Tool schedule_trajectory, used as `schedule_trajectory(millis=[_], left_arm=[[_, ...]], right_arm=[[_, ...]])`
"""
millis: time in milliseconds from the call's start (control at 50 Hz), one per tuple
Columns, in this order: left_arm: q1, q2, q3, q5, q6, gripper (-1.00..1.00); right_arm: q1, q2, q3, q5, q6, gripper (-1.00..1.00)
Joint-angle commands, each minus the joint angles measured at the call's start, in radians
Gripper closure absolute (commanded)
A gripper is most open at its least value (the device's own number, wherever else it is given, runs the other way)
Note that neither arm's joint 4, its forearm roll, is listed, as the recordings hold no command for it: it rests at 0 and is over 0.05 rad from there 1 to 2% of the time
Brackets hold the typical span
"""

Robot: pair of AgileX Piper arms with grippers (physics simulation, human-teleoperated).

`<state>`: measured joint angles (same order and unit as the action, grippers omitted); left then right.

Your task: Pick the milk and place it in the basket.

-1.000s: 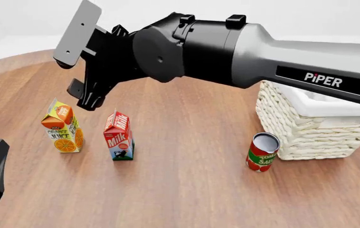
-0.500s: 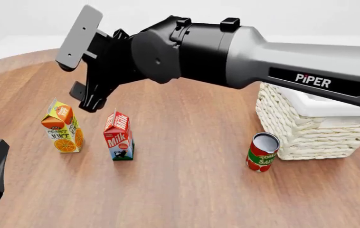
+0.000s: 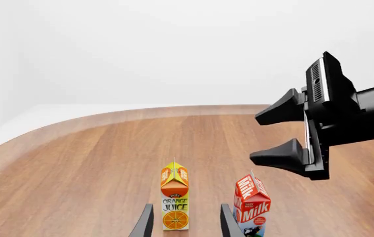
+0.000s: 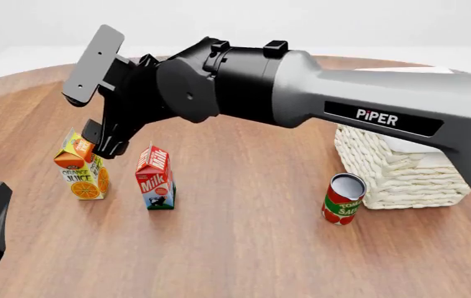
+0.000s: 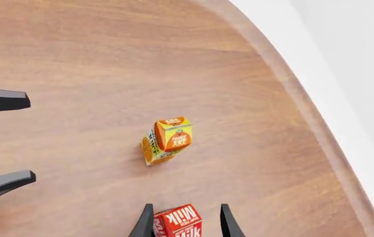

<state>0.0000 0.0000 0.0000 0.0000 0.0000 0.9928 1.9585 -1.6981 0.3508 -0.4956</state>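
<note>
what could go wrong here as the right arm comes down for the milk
1. The juice carton stands close beside the milk; the open right gripper hangs nearer the juice and might knock it over.
2. A finger landing on the milk's sloped red top could tip it.
3. The tomato can stands in front of the basket; a low carry might clip it.

A simulated tabletop test scene rather than a real room: a round wood-grain counter with a pale rim stands against a blank white backdrop, everything rendered smooth, evenly lit and without clutter.
</note>
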Motion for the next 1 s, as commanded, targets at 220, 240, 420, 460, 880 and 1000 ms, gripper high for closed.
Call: schedule_trajectory(millis=[220, 240, 420, 460, 880, 1000], left_arm=[[0.000, 0.000, 0.000, 0.000, 0.000, -1.00], [0.000, 0.000, 0.000, 0.000, 0.000, -1.00], [0.000, 0.000, 0.000, 0.000, 0.000, -1.00], [0.000, 0.000, 0.000, 0.000, 0.000, -1.00], [0.000, 0.000, 0.000, 0.000, 0.000, -1.00], [0.000, 0.000, 0.000, 0.000, 0.000, -1.00]], right_arm=[[0.004, 0.028, 0.032, -0.033, 0.030, -1.00], [0.004, 0.029, 0.035, -0.035, 0.032, -1.00], [-0.014, 0.031, 0.051, -0.045, 0.039, -1.00], [-0.021, 0.032, 0.049, -0.045, 0.037, -1.00], [-0.049, 0.036, 0.065, -0.062, 0.048, -1.00], [-0.044, 0.044, 0.066, -0.069, 0.057, -1.00]])
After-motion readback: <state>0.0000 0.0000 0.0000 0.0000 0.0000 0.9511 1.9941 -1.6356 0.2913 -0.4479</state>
